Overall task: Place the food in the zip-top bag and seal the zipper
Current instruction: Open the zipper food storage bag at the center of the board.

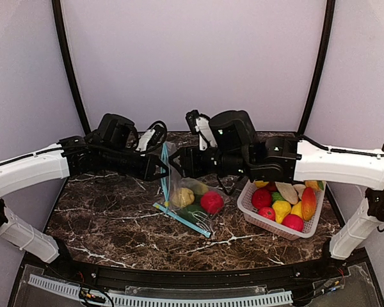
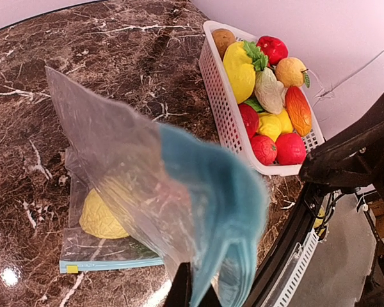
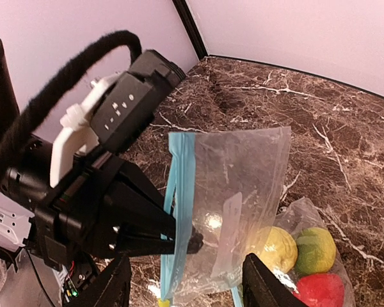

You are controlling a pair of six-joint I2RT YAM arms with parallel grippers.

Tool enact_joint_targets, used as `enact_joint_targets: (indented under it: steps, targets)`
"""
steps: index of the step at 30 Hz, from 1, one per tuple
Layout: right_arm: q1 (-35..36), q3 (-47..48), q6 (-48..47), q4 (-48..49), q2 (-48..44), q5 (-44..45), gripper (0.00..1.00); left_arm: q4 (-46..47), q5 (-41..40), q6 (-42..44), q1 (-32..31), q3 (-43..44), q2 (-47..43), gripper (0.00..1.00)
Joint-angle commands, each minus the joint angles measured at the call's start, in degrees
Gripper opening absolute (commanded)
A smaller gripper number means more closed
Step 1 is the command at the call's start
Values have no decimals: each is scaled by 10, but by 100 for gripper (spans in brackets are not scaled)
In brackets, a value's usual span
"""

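Dark marbled surface, white veins, glossy.

Two arms in from the left and right edges, meeting over the middle toward the far edge: left arm, right arm.

Zip-top bag, clear film with a blue zipper strip, at the middle of the surface. Bottom end resting on the surface, mouth end lifted upright between the two arms.

White slotted basket near the right edge, close beside the bag's lower end. No contact between the two that can be made out.

Food in two lots:
- Inside the bag, lying at its bottom and crowded together: yellow lumpy piece, green piece, red round piece.
- Heaped in the basket: red apple, yellow piece, orange piece, second red piece, plus pale and green pieces among them.

Left jaws closed tight on the blue zipper strip, holding that edge up. Seen from the right wrist as black tips pinched onto the strip.

Right jaws standing apart, aimed at the bag's clear side just across from the left jaws. Film in the gap in the wrist view, but a grip on it cannot be told.
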Motion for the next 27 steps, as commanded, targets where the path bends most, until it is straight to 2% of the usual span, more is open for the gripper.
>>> enact_joint_targets:
  steps: [1,11,16,22,27]
  targets:
    - [9,38,-4,30,32,28,56,24,-11,-16,-12,-13,1,1]
    - [13,84,-5,-25,87,108,41,36,-16,-23,-18,-19,-5,1]
    - [13,100,-5,-49,101,150,26,37,-25,-22,-19,-23,-9,1]
    - [13,119,-13,-62,127,171,17,50,-18,-26,-19,-33,-10,1]
    - [13,132,-15,-79,138,192,4,43,-37,-15,-19,-35,-16,1]
